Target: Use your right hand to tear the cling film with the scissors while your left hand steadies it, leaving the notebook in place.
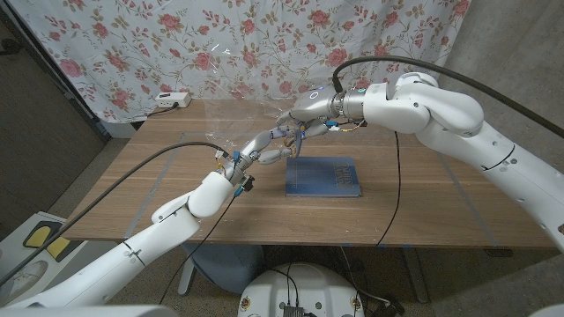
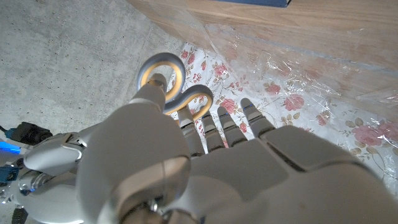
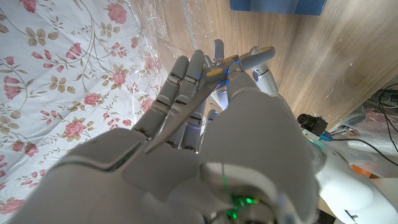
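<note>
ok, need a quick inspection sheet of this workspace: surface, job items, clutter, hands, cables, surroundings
Surface: brown wooden table.
Job's things: clear cling film stretched upright over the table; grey-handled scissors at it; blue notebook flat on the table.
Clutter: white power strip at the far edge.
Hands: right hand holds the scissors; left hand meets the film, grip unclear.
Cables: black cable along the right arm, another along the left.
Surroundings: floral curtain behind, concrete wall to the right.

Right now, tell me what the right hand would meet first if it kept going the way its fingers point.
Most likely the left hand, which meets the right hand fingertip to fingertip in the head view, with the cling film around them. Depth between them is unclear.
</note>
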